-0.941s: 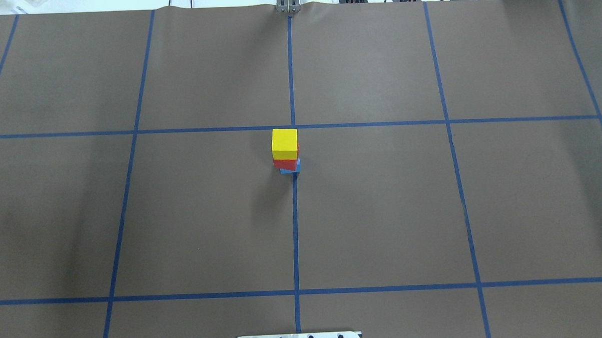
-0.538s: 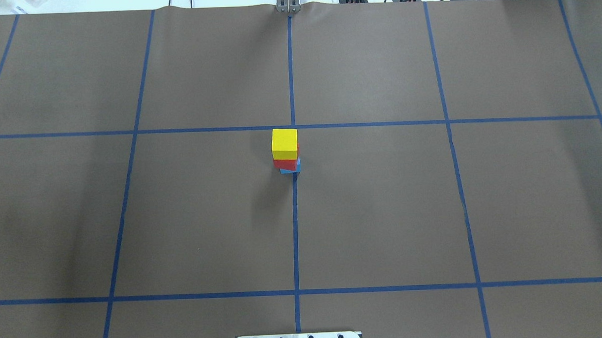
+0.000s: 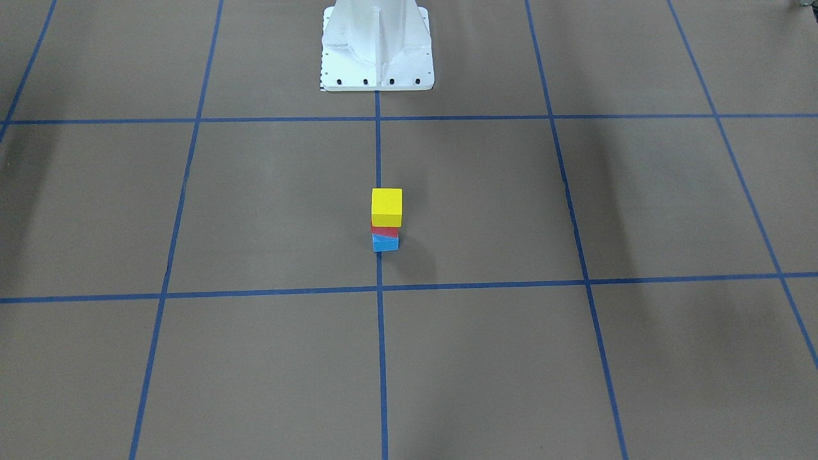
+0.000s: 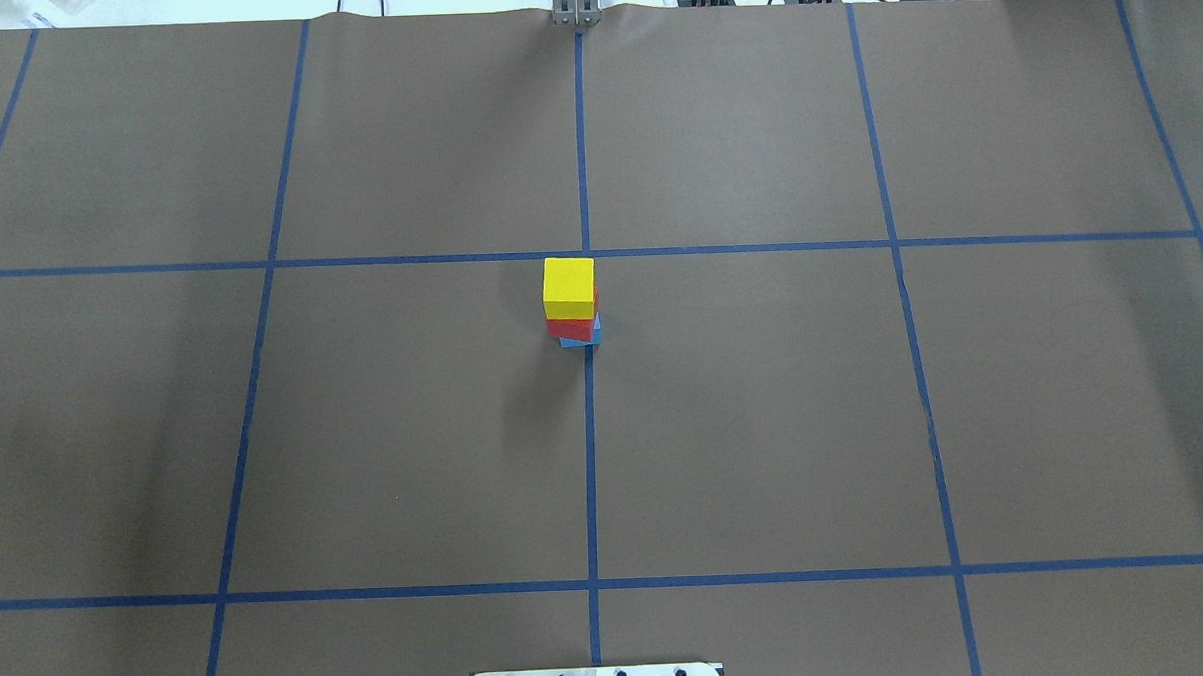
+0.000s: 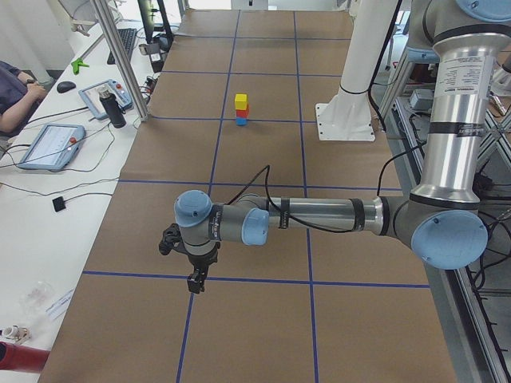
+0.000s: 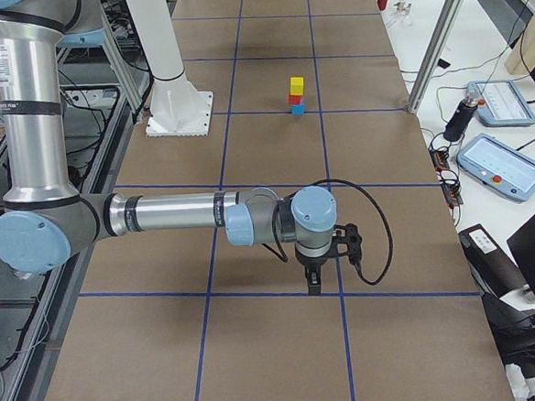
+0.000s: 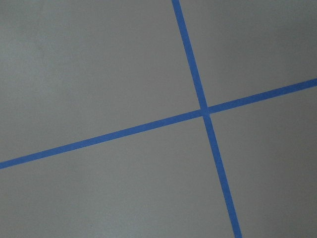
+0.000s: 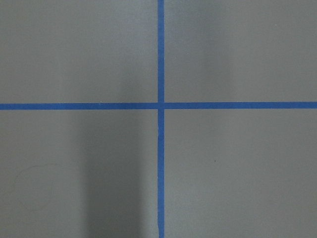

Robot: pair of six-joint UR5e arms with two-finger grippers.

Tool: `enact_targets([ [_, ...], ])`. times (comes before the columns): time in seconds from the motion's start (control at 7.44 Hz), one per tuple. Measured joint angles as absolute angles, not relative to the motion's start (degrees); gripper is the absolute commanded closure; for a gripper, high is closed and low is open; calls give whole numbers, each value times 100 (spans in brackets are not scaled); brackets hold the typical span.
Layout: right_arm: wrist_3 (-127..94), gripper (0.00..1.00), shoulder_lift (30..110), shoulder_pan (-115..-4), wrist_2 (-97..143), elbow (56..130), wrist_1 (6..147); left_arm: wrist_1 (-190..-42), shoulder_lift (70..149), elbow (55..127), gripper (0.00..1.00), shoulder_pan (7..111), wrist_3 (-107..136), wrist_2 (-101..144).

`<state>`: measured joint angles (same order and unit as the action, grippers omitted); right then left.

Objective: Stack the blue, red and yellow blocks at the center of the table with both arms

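Brown-papered bench (image 4: 765, 422), mid-frame: yellow wooden cube (image 4: 569, 287) on red wooden cube (image 4: 571, 328) on blue wooden cube (image 4: 584, 340) (slightly askew); stack looks finished. Left end effector (image 5: 195, 282) and right end effector (image 6: 313, 287): cannot tell whether parted.

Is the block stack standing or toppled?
Standing: yellow block sits on red block, red on blue block, layers slightly twisted.

Table cover (image 4: 765, 422): brown paper, matt and smooth; grid lines (image 4: 591, 458) of blue tape, also matt. Yellow block (image 4: 569, 284), red block (image 4: 569, 328), blue block (image 3: 385, 243): opaque, evenly coloured faces of low gloss; wood or plastic cannot be told. Left arm (image 5: 319, 215): satin silver metal tubes, smooth blue plastic joint caps (image 5: 192, 209); pedestal (image 3: 377, 45) looks like glossy white-painted metal.
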<state>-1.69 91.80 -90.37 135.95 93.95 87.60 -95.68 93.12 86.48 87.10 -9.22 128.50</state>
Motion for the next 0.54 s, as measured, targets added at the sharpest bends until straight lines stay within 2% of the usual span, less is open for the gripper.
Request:
enact_targets([
  [0.54, -237, 0, 9118, -8814, 13633, 9407, 8757, -9571, 9316, 8641, 0, 8710, -913, 12850],
])
